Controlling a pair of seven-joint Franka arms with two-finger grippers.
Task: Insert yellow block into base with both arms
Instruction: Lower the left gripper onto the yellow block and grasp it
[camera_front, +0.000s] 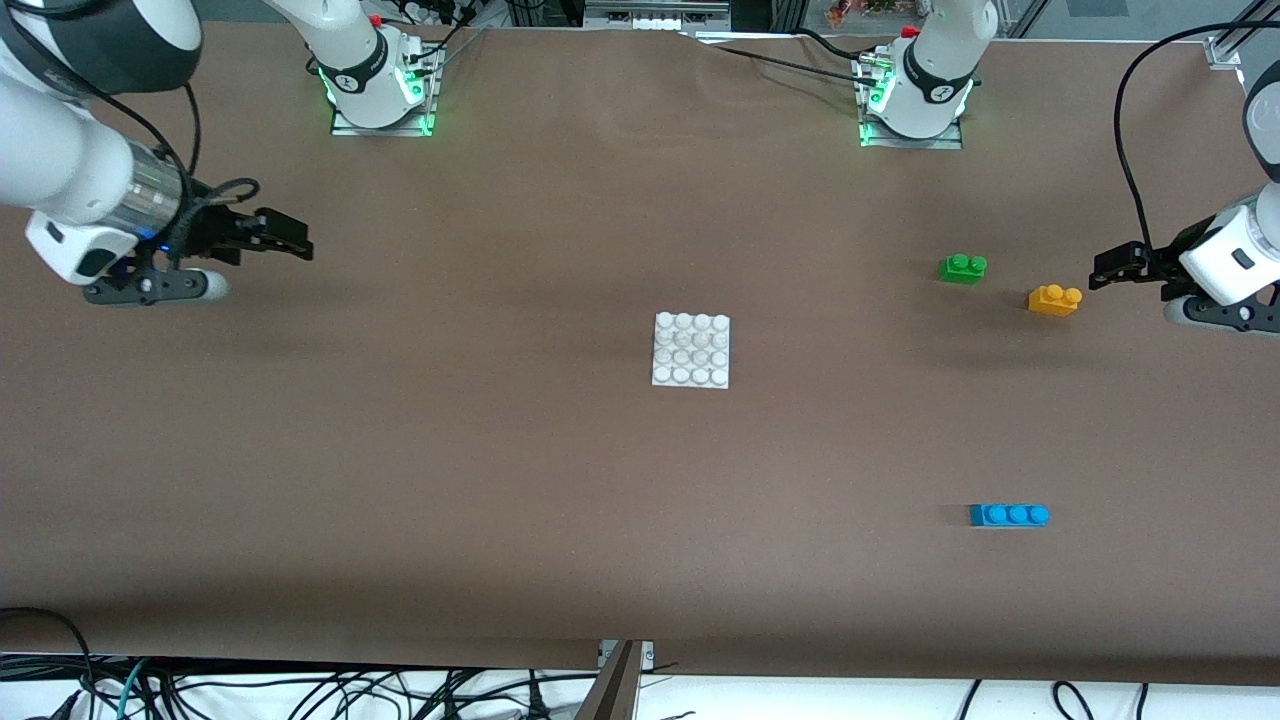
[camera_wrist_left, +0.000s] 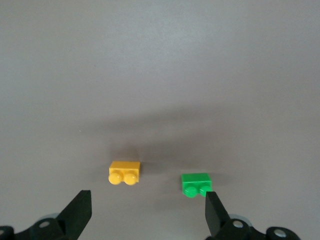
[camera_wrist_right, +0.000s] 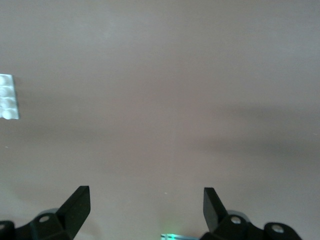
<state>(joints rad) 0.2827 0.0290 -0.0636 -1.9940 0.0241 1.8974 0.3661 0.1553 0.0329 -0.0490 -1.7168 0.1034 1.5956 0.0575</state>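
Both claws, the left claw by the yellow block and the right claw well apart from the base, hang wide open, holding nothing.

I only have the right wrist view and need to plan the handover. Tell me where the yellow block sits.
Observer: The yellow block lies on the table toward the left arm's end, beside the green brick and slightly nearer the front camera than it.
Operator: Report the left gripper.
Observer: The left gripper hangs over the table next to the yellow block, jaws open, holding nothing.
Operator: Give me the base's position.
Observer: The base lies flat mid-table with nothing on it.
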